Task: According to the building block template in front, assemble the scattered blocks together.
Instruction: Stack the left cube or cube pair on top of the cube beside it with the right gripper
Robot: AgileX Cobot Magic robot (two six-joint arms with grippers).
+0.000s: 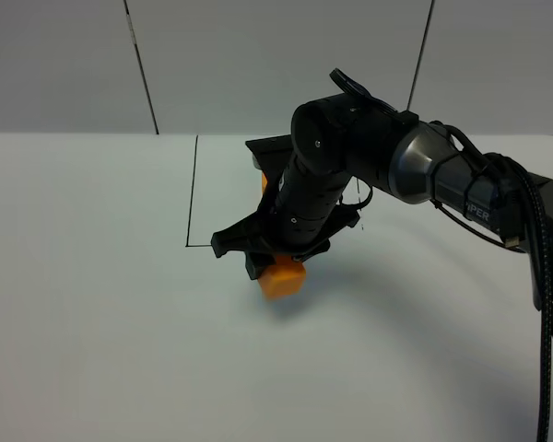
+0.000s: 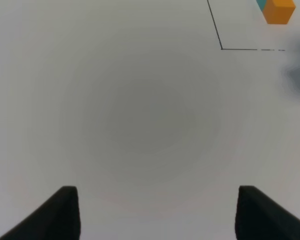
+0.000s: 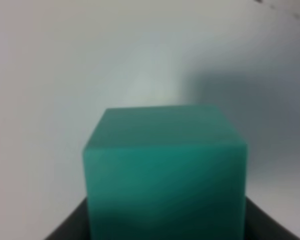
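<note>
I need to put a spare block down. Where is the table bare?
Free: the table left of the black outline and in front of the orange cube; also beneath the open left pincer. Crowded: around the right pincer, shut on a teal cube.

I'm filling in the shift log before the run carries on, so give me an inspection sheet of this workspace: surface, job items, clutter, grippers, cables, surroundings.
Surface: plain white matte table, marked with a thin black drawn rectangle outline.
Job's things: template pair of joined teal and orange cubes inside the outline, mostly hidden by the right arm in the high view; small orange matte cube just outside it, beside the right gripper; small teal matte cube between that gripper's fingers.
Clutter: nothing seen.
Grippers: right gripper shut on the teal cube; left gripper open, empty, over the table.
Cables: black cables along the right arm.
Surroundings: grey panelled wall with dark seams.
</note>
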